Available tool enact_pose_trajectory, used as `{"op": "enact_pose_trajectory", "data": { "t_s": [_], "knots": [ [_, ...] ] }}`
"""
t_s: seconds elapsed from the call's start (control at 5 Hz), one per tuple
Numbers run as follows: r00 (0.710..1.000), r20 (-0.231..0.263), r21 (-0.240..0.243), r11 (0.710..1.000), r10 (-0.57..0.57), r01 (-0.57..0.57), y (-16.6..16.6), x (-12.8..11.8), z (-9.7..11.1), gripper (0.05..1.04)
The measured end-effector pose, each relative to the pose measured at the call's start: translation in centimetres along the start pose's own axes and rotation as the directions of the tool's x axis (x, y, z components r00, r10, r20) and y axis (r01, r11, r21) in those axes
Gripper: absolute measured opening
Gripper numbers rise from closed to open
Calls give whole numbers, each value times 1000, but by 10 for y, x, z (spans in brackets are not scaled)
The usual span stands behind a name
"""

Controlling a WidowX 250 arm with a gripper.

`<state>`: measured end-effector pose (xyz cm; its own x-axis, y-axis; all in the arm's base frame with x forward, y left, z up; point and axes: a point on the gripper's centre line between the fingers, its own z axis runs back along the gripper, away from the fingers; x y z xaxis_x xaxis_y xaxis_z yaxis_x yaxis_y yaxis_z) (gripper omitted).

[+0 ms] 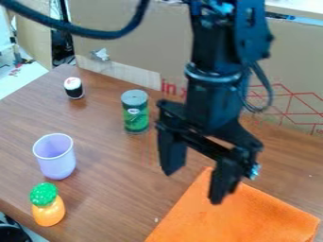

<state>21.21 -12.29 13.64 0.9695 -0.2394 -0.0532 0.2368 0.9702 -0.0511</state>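
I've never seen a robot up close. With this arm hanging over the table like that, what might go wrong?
Two or three things, perhaps. The open gripper hangs by the orange cloth, so a low sideways sweep might drag or bunch it. The green canister stands upright close by and could be knocked over. Farther off, the pineapple-shaped toy sits near the edge of the table, where a bump might send it off.

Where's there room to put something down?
Bare wood lies between the purple cup and orange cloth, and between the cup and small jar. It's crowded where cup and pineapple toy stand close, and where open jaws hang near the cloth.
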Motion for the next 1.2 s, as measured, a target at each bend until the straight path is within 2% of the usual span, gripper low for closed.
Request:
{"op": "enact_pose_trajectory", "data": {
  "t_s": [0.2,0.4,0.6,1.0,1.2],
  "knots": [
    [997,-71,-8,1000,6,-6,-10,2,-20,1001],
    [987,-159,-45,999,-1,-6,-15,-3,-51,1001],
    [977,-215,-55,998,17,-29,-11,-3,-73,1001],
    [985,-168,-85,996,-30,16,-14,5,-92,1001],
    [981,-194,-72,997,-21,8,-13,11,-105,1001]
  ]
}}
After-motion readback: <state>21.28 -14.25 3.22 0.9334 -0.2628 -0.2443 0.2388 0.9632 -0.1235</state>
